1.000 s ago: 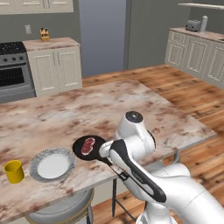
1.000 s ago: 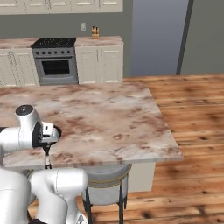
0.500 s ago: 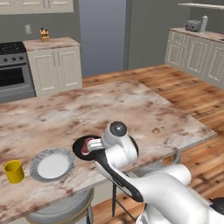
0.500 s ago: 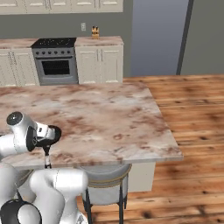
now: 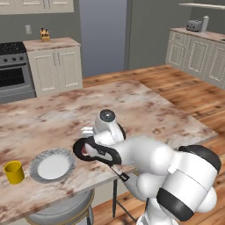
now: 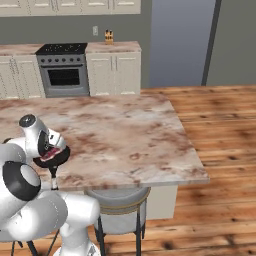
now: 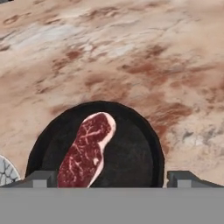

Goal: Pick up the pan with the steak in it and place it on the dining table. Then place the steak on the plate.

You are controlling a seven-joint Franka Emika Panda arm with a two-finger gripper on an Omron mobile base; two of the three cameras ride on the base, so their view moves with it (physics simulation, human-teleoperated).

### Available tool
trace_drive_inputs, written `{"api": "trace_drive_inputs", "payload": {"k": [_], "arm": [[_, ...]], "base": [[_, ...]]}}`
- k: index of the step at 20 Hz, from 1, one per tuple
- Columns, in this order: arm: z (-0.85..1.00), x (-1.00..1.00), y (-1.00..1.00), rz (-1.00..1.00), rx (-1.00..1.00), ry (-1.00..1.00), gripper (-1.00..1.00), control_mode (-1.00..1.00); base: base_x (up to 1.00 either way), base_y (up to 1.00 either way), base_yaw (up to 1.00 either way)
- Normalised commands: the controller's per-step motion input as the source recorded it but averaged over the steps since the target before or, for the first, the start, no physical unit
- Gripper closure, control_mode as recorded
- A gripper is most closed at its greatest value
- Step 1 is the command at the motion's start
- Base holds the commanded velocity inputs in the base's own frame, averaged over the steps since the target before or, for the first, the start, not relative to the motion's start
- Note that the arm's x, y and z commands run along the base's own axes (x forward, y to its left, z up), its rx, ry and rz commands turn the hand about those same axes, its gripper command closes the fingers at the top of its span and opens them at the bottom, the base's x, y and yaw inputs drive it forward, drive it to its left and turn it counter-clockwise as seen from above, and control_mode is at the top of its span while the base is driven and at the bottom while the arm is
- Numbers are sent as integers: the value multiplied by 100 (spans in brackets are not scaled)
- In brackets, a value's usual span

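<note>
We find the pan (image 7: 97, 146) already standing on the table (image 7: 131, 52), near its front edge, so we judge the first step done and the second, steak to plate, now in hand.

Nearest to us in the hand view, the claw (image 7: 111, 178) stands with its jaws spread wide and nothing between them. Its two tips rise either side of the pan's near rim. The steak (image 7: 86, 149) lies flat in the pan, toward the left half of it, and runs from close to the left tip up toward the pan's middle. It is off centre to the claw, nearer the left finger than the right. We cannot tell from these views how high the tips hang above the meat.

In the left base view the claw shows at the left of the arm's wrist, which leans over the pan. The plate (image 5: 52, 166) sits just beside the pan on its left, and a sliver of its rim shows at the lower left of the hand view. The cup (image 5: 14, 172) stands further left, apart from the plate.

In our judgement the next move calls for a shift toward the steak to centre it between the jaws, then a descent and a close across its narrow width. The cut is thin and flat, so the tips must reach nearly to the pan floor.
</note>
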Motion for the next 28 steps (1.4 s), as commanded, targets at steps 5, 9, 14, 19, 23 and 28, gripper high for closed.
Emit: {"api": "trace_drive_inputs", "payload": {"k": [5,9,14,19,23,28], "arm": [[-1,5,2,0,0,3,-100,-100],[-7,13,11,0,0,4,-100,-100],[-25,12,23,-1,0,2,-100,-100],[-13,7,13,-1,0,1,-100,-100],[-10,0,0,0,0,1,-100,-100],[-25,5,4,-1,0,2,-100,-100]], "base": [[0,0,0],[0,0,0],[0,0,0],[0,0,0],[0,0,0],[0,0,0]]}}
